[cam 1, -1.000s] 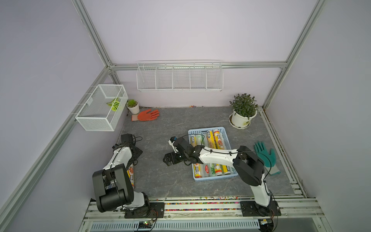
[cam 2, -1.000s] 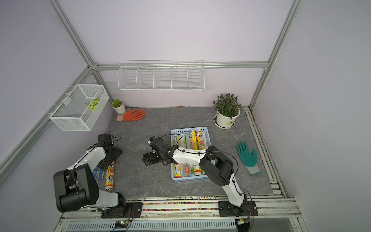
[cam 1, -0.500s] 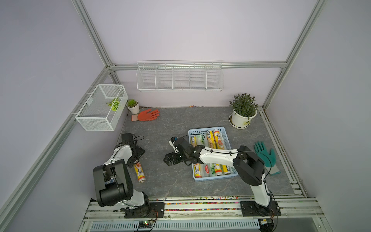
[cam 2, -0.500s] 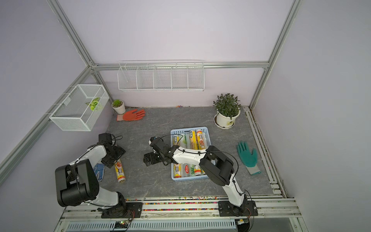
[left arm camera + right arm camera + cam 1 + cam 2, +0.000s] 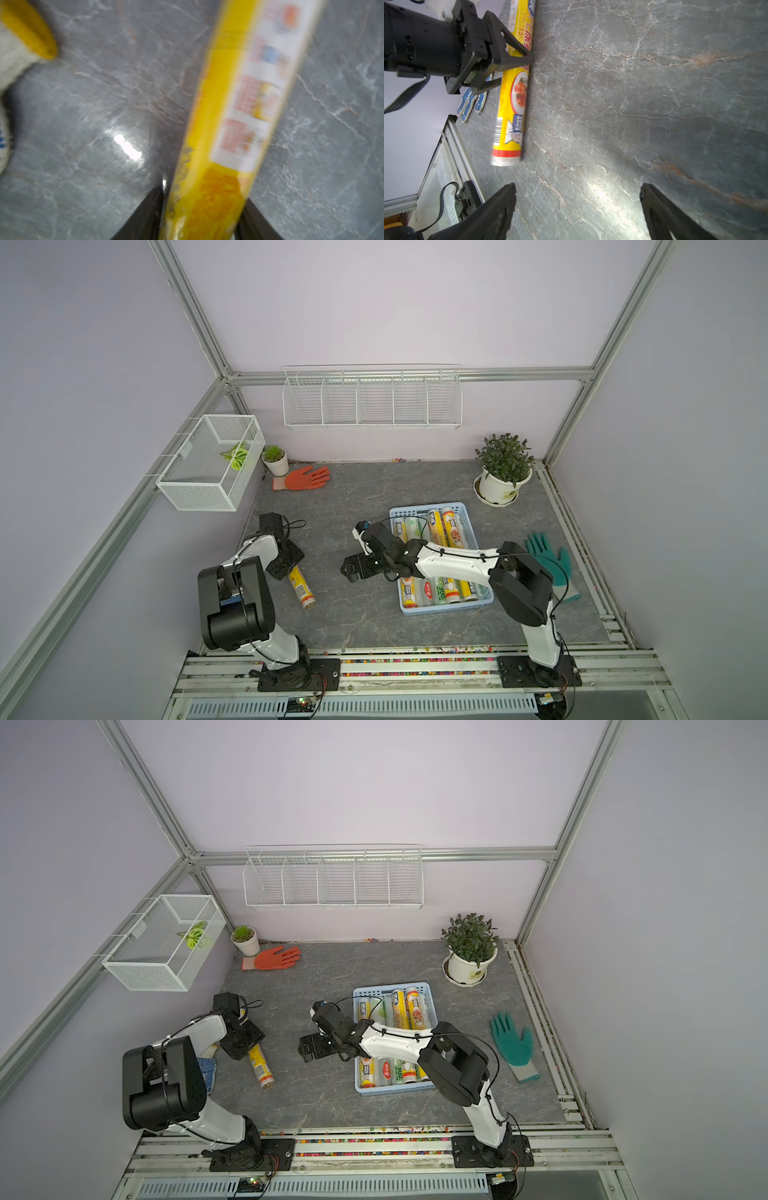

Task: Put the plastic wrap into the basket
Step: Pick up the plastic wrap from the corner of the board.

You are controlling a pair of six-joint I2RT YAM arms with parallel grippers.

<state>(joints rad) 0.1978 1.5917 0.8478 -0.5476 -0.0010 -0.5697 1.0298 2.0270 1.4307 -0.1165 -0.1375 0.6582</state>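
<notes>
Found the left gripper [image 5: 289, 567] closing on a yellow plastic-wrap roll [image 5: 301, 588], the only roll seen outside the basket, near the left edge of the table [image 5: 353, 497] and well apart from the light-blue basket [image 5: 449, 611]. Confirmed from the right wrist view: black fingers [image 5: 519, 62] straddling the roll, roll flat on the table and not yet lifted, near end sticking out free, white glove with blue dots [image 5: 473, 101] just beyond. Confirmed from the left wrist view too: jaws closing in on both flanks of the roll. Logged the right gripper [image 5: 348, 569] low over bare table between roll and basket, jaws wide apart, holding nothing. Counted about seven rolls already lying in the basket, partly hidden under the right arm. Against a second ago: left jaws gone from fully spread to about half open, still closing on the roll; roll swung out from beside the left arm, now slanted and farther from the table's left edge; right arm unmoved. Read as grasp being made, so lift and carry toward the basket next, or a hand-over to the waiting right gripper; cannot tell which. Judged some risk of a long roll drooping or twisting in the pinch.
</notes>
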